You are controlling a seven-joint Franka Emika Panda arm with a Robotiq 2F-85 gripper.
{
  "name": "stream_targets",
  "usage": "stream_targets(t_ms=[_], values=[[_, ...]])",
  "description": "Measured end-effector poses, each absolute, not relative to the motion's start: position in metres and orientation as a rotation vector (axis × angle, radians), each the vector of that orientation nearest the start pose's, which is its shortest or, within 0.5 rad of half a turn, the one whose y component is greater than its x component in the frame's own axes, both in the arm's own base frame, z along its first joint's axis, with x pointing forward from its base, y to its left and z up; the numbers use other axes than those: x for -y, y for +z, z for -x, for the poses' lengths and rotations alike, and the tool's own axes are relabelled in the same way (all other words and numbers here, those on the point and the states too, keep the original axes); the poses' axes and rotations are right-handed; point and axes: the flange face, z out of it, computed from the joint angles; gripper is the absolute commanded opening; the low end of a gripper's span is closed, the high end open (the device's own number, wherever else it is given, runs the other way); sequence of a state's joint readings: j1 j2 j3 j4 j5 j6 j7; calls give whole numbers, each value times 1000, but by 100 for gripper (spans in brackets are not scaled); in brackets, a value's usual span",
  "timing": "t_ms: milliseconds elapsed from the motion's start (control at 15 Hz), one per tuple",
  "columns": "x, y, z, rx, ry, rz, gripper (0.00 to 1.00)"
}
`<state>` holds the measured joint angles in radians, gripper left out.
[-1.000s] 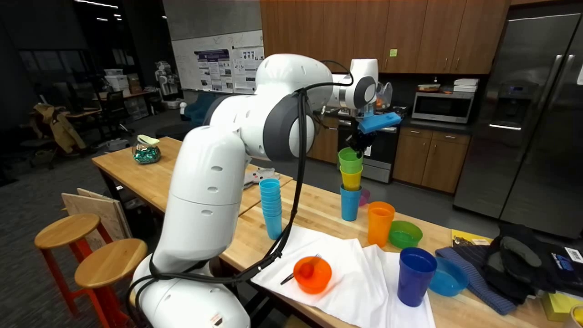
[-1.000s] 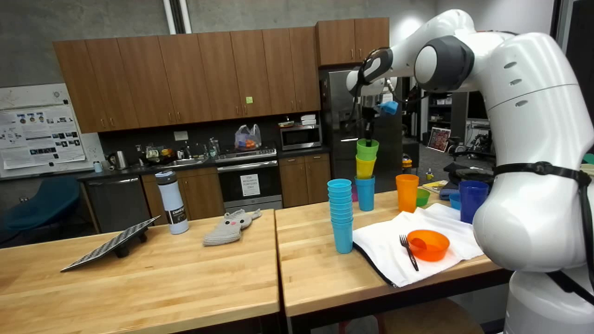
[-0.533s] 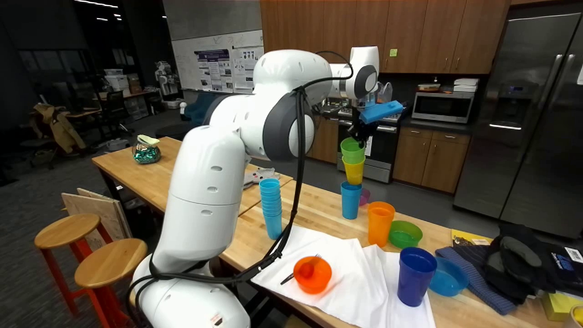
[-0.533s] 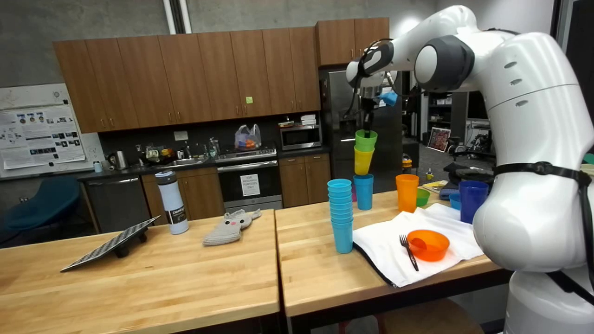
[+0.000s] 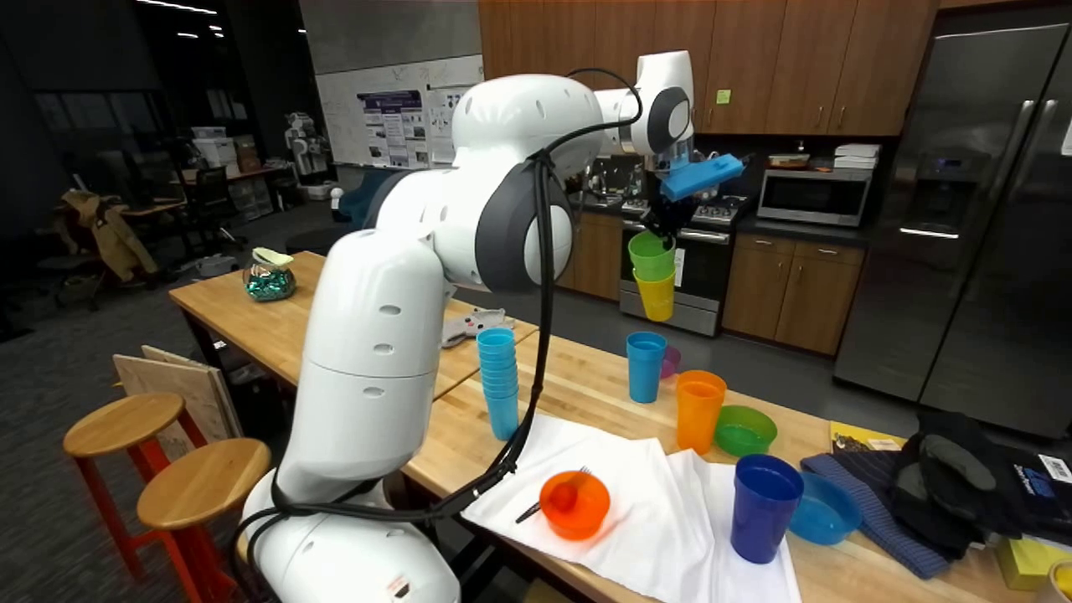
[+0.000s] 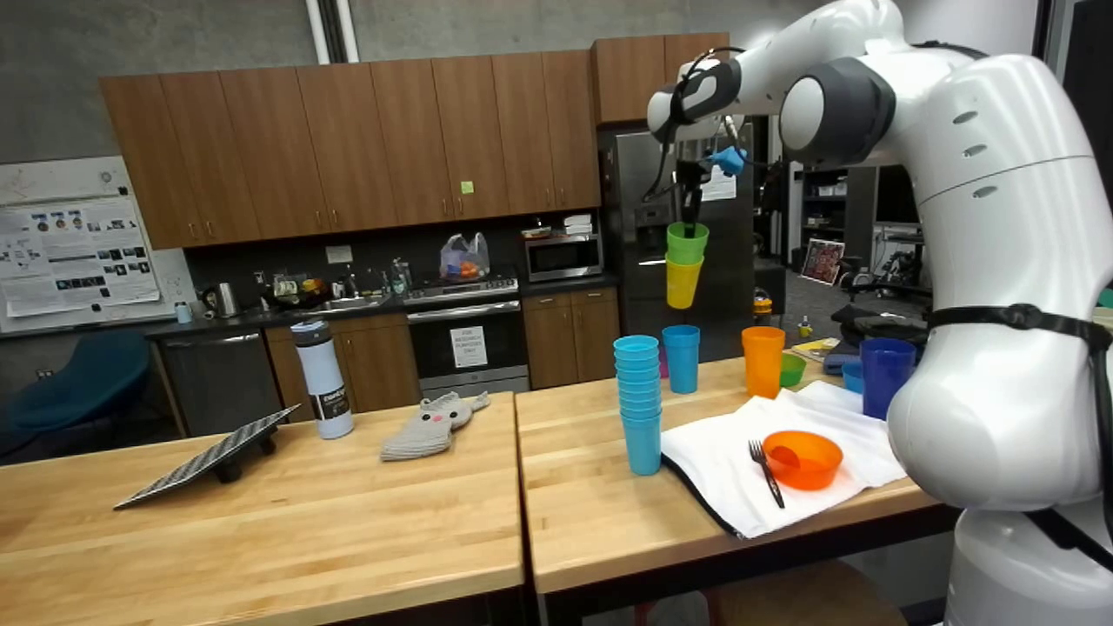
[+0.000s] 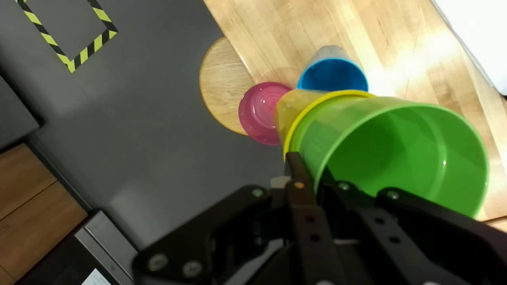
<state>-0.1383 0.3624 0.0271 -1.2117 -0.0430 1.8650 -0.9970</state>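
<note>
My gripper [image 7: 311, 166]: my fingers pinch the rim of the green cup [image 7: 404, 154], one inside, one outside.
Green cup: mouth up, slightly tilted, seated within the yellow cup [image 6: 683, 285].
Yellow cup: suspended above the blue cup [image 6: 682, 359], apart from it.
Blue cup: upright on the wooden table [image 6: 583, 487].
Pink bowl [image 7: 259, 114]: beside the blue cup.
Orange cup [image 6: 763, 361]: upright, farther along the table.

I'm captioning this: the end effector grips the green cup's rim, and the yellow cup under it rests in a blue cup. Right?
No: the yellow cup hangs clear of the blue cup below in both exterior views. The end effector grips the rim of the green cup.
</note>
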Motion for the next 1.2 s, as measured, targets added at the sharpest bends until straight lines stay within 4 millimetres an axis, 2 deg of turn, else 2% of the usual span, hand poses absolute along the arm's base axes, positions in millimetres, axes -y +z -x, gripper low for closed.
stream_targets(t_ms=[267,533,667,933,1067,1200], values=[[95,607,-677,1333,-333,3064,2],[125,606,-659,1175,-289,3143,2],[149,605,-640,1067,-265,3181,2],[199,597,-587,820,-232,3237,2],[213,587,-565,732,-213,3246,2],[218,574,-551,689,-195,3244,2]])
